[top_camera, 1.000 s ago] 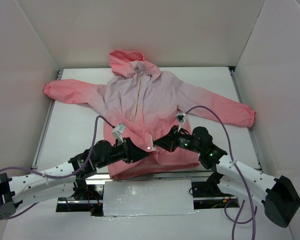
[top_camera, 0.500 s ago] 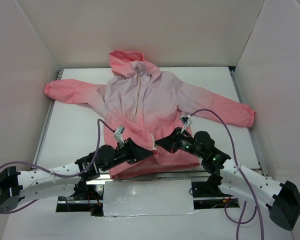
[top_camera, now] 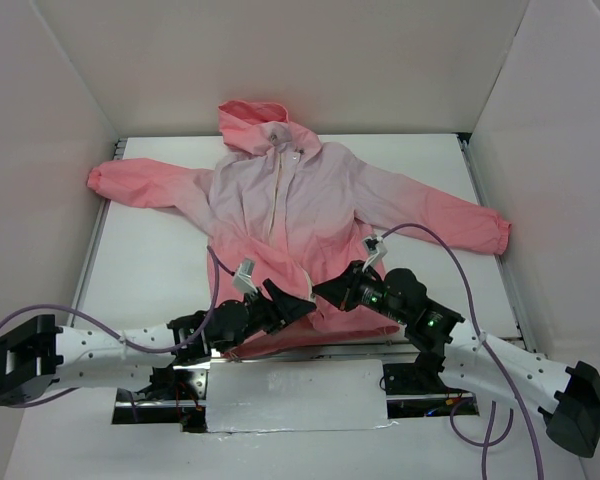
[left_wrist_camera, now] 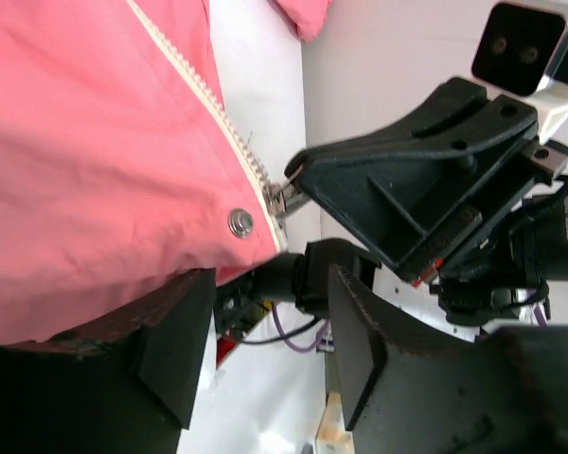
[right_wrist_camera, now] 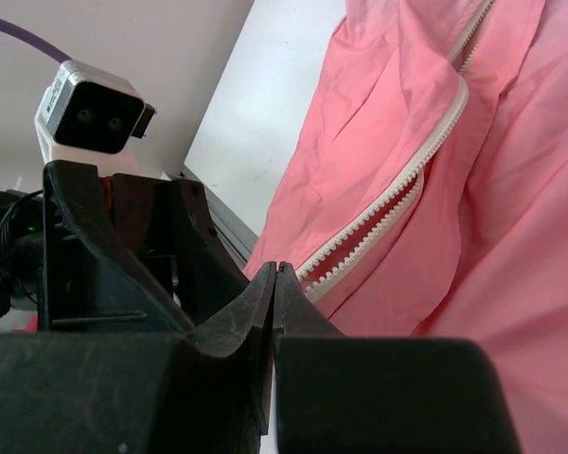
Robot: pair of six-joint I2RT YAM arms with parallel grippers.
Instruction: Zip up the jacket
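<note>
One thin crinkled coral jacket (top_camera: 310,200), toothed cream zipper (left_wrist_camera: 206,95).

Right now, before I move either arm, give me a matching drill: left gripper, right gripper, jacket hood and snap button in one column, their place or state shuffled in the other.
1. left gripper
2. right gripper
3. hood
4. snap button

A. at the far end of the table
B. jaws closed, tips at the bottom end of the zipper
C. jaws apart
D. on the pink hem beside the zipper teeth

Pairs: 1-C, 2-B, 3-A, 4-D
</note>
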